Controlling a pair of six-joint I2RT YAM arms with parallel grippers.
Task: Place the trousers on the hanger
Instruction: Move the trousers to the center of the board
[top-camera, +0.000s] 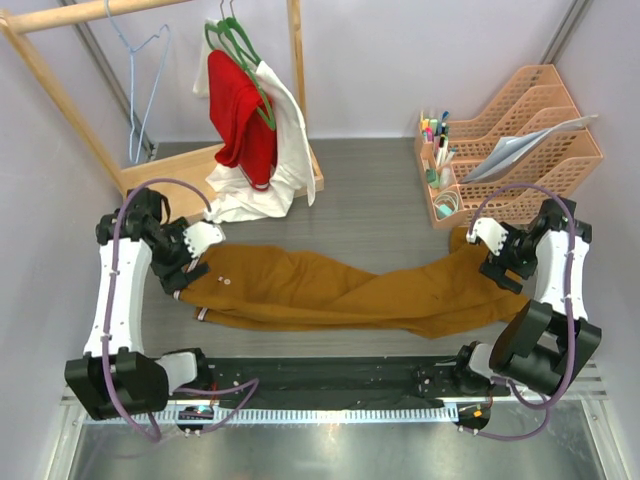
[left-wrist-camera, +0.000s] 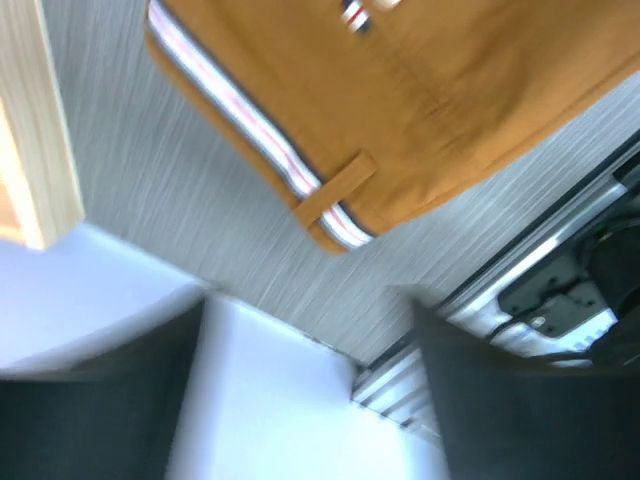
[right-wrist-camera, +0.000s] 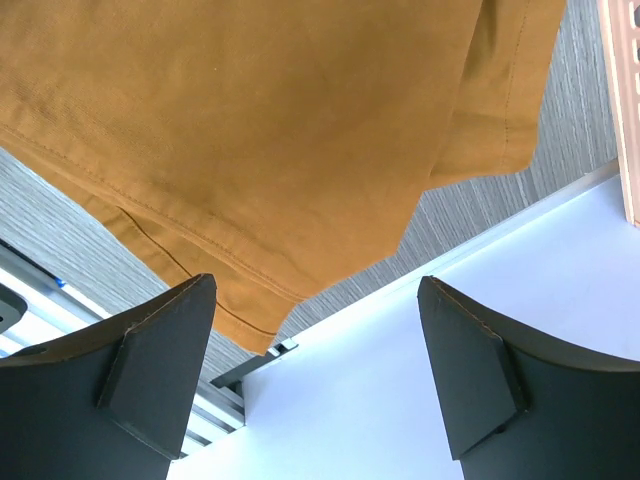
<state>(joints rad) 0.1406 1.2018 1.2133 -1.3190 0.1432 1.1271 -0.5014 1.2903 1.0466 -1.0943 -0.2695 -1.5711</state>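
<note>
Overhead view: mustard-brown trousers (top-camera: 330, 295) lie flat across the middle of a grey table (top-camera: 370, 200), waistband at left, leg ends at right. At upper left a wooden rack (top-camera: 60, 95) carries a thin light-blue hanger (top-camera: 140, 80), well apart from the trousers. Beside it, green hangers (top-camera: 240, 45) hold a red garment (top-camera: 245, 115) and a white garment (top-camera: 290, 150), which drapes onto the rack's base just above the waistband. Peach file trays (top-camera: 540, 130) and a pen holder (top-camera: 437, 160) stand at upper right. The left gripper (left-wrist-camera: 308, 310) is open over the waistband, holding nothing. The right gripper (right-wrist-camera: 315, 290) is spread wide near the hems, also holding nothing. The left wrist view is blurred. The green hangers' hooks are cut off at the top edge, and the right arm hides part of the leg ends.
</note>
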